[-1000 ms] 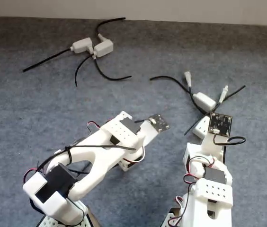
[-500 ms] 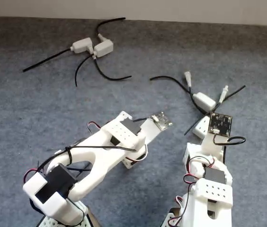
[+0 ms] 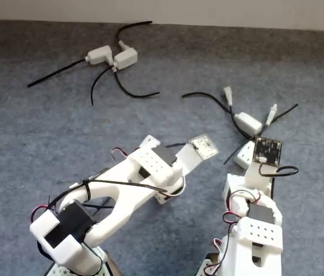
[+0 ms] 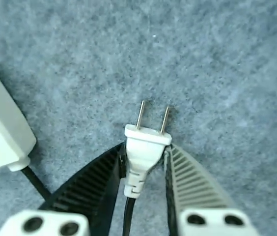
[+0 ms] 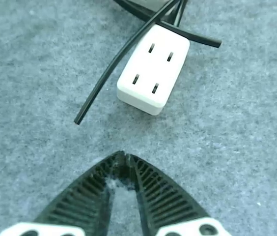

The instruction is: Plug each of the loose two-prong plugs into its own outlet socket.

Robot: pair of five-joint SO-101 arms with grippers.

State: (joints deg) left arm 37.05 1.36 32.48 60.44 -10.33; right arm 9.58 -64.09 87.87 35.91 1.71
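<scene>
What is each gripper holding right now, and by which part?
The left gripper clamps the white two-prong plug by its body's sides, prongs free. The right gripper is shut on nothing.

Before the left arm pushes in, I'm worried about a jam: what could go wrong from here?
The left hand grips the plug only by its sides, so it may tilt or slip back under insertion force. Black cables cross one end of the outlet block ahead of the right hand and could snag the plug.
</scene>
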